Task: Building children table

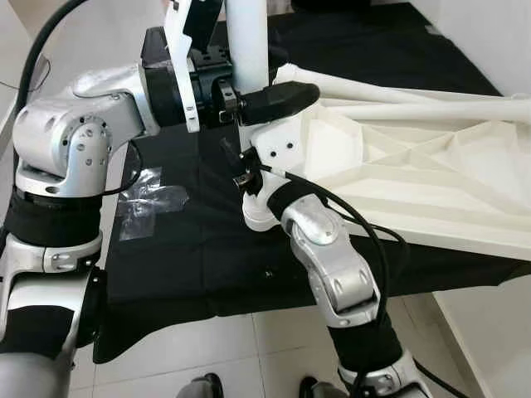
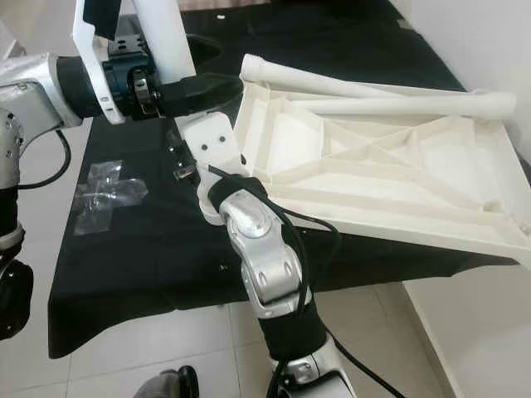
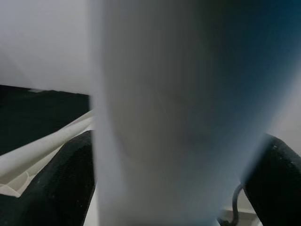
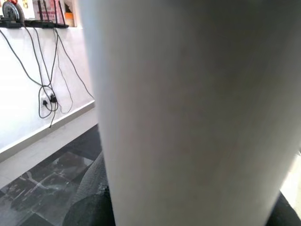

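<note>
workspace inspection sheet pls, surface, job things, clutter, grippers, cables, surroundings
surface: black cloth spread over a table, pale floor tiles below.
job's things: white tabletop lies underside up, ribs showing; two loose table legs rest across its far edge; one upright leg stands at its near corner.
clutter: crumpled clear plastic wrap on the cloth.
grippers: left gripper shut on the upright leg; right gripper sits low at the same leg, grip cannot be told.
cables: black cable loops along the right arm; more cables hang on a wall.
surroundings: white wall to the right.
</note>
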Available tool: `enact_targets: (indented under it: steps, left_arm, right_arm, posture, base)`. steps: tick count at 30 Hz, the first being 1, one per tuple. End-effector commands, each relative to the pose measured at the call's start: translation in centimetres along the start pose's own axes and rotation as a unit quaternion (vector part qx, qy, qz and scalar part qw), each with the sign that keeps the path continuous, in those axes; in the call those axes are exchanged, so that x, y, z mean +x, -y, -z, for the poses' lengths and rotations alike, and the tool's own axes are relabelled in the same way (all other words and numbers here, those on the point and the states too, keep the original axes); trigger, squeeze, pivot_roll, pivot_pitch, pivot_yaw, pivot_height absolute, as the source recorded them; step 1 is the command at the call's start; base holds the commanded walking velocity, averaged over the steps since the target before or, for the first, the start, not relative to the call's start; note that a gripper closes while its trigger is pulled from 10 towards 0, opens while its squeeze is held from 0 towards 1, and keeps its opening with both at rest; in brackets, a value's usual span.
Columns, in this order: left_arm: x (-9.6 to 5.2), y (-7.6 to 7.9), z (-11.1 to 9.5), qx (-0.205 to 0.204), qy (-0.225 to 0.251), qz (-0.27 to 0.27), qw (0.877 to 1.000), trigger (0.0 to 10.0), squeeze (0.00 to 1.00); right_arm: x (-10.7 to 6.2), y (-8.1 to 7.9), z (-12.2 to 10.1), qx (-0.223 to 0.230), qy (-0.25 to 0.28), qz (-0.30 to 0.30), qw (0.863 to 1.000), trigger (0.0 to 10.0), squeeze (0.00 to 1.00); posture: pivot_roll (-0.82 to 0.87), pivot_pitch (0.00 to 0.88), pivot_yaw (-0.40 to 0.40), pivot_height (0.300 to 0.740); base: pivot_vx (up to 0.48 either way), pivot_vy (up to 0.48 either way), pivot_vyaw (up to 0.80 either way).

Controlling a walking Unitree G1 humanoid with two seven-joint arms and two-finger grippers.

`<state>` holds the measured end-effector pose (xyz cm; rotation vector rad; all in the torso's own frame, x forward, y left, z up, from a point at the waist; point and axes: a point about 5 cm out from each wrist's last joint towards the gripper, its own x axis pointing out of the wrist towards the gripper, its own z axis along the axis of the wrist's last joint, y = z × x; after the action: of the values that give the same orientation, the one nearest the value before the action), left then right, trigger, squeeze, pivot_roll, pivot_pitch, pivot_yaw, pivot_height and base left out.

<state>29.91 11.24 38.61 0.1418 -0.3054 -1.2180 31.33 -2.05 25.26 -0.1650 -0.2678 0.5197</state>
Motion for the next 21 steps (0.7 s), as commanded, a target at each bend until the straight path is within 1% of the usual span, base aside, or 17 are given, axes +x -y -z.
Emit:
enact_targets:
  steps: [1, 7, 8, 9, 15, 21]
  left_arm:
    - [-0.4, 0.1, 0.5, 0.004, -0.012, 0.002, 1.0, 10.0, 0.0]
    - [-0.2, -0.3, 0.7, 0.01, -0.023, -0.005, 1.0, 10.0, 0.0]
    - [-0.2, -0.4, 0.6, 0.013, -0.025, -0.008, 1.0, 4.6, 0.0]
    - [-0.3, -0.7, 0.5, 0.019, -0.03, -0.014, 0.999, 0.0, 0.0]
    - [-0.6, -0.9, 0.3, 0.039, -0.044, -0.04, 0.997, 0.0, 0.0]
    - [-1.0, -1.4, 0.0, 0.057, -0.043, -0.064, 0.995, 0.0, 0.0]
  right_arm:
    - [0.0, -0.5, 3.3, 0.029, -0.089, -0.01, 0.996, 0.0, 0.0]
    - [0.2, -0.5, 2.9, 0.028, -0.093, 0.008, 0.995, 0.0, 0.0]
    - [0.3, -0.5, 2.8, 0.028, -0.094, 0.01, 0.995, 0.0, 0.0]
    - [0.5, -0.4, 2.6, 0.025, -0.095, 0.012, 0.995, 0.0, 0.0]
    - [0.8, 0.0, 2.3, 0.019, -0.096, 0.011, 0.995, 0.0, 0.0]
    - [1.0, 0.5, 2.5, 0.024, -0.101, 0.015, 0.995, 0.0, 0.0]
  posture:
    - [0.04, 0.215, 0.005, 0.74]
    - [0.04, 0.216, 0.005, 0.74]
    - [0.04, 0.216, 0.005, 0.74]
    - [0.04, 0.217, 0.005, 0.74]
    - [0.04, 0.22, 0.002, 0.74]
    - [0.04, 0.224, -0.001, 0.74]
  base:
    - [0.0, 0.0, 0.0]
    - [0.0, 0.0, 0.0]
    - [0.0, 0.0, 0.0]
    - [0.0, 0.0, 0.0]
    - [0.0, 0.0, 0.0]
    - [0.0, 0.0, 0.0]
